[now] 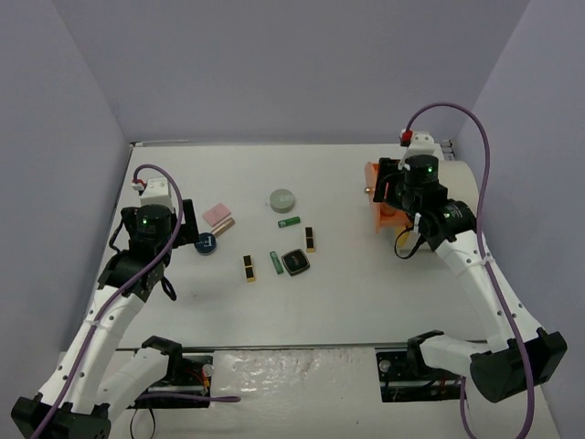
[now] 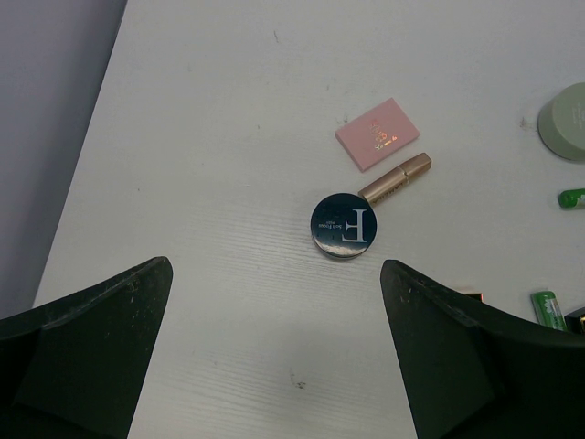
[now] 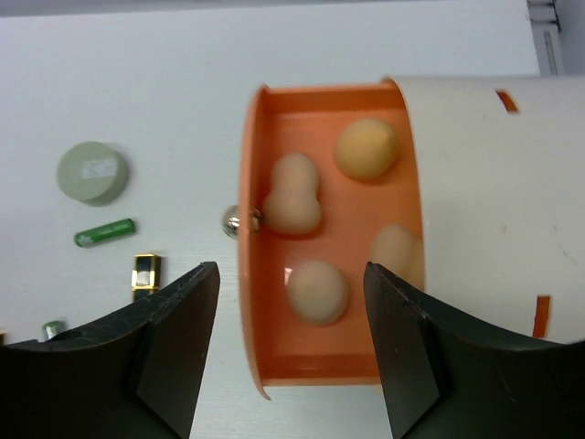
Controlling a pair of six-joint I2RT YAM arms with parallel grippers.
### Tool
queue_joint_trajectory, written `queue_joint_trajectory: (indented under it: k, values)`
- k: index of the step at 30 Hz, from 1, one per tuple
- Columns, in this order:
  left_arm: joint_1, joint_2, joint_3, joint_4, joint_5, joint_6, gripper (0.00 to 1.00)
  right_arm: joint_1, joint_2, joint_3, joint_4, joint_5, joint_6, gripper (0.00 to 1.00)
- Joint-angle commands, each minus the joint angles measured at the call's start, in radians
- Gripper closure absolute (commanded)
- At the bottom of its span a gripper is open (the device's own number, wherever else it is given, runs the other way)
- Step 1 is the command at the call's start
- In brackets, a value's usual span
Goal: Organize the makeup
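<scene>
A white table (image 1: 366,302) with a faint wood grain is lying under soft, even light. All plain and lilac-grey, a back wall (image 1: 292,64) is rising behind its far edge, while a left wall (image 1: 46,165) and a right wall (image 1: 548,101) are flanking it and closing it in.

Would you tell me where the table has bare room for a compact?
Bare table lies between the black compact and the orange drawer, and behind the green compact. It is crowded from the pink palette to the black compact.
</scene>
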Motion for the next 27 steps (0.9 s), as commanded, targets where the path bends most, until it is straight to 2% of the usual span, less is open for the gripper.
queue_joint_trajectory:
  k: [1,5,10,18,27]
  values:
    - [0.007,0.005,0.035,0.031,0.004,-0.012,0.03,0.049,0.072,0.152,0.087,-0.096,-0.033,0.39]
    - [0.007,0.006,0.035,0.029,-0.005,-0.011,0.03,0.165,0.172,0.227,0.086,-0.009,-0.038,0.39]
    - [0.007,0.006,0.037,0.028,-0.006,-0.011,0.03,0.194,0.28,0.252,0.086,0.045,0.013,0.39]
    - [0.007,0.006,0.038,0.028,0.0,-0.011,0.03,0.193,0.352,0.221,0.087,0.224,0.061,0.39]
    - [0.007,0.004,0.038,0.028,0.0,-0.011,0.03,0.129,0.357,0.191,0.081,0.258,0.082,0.39]
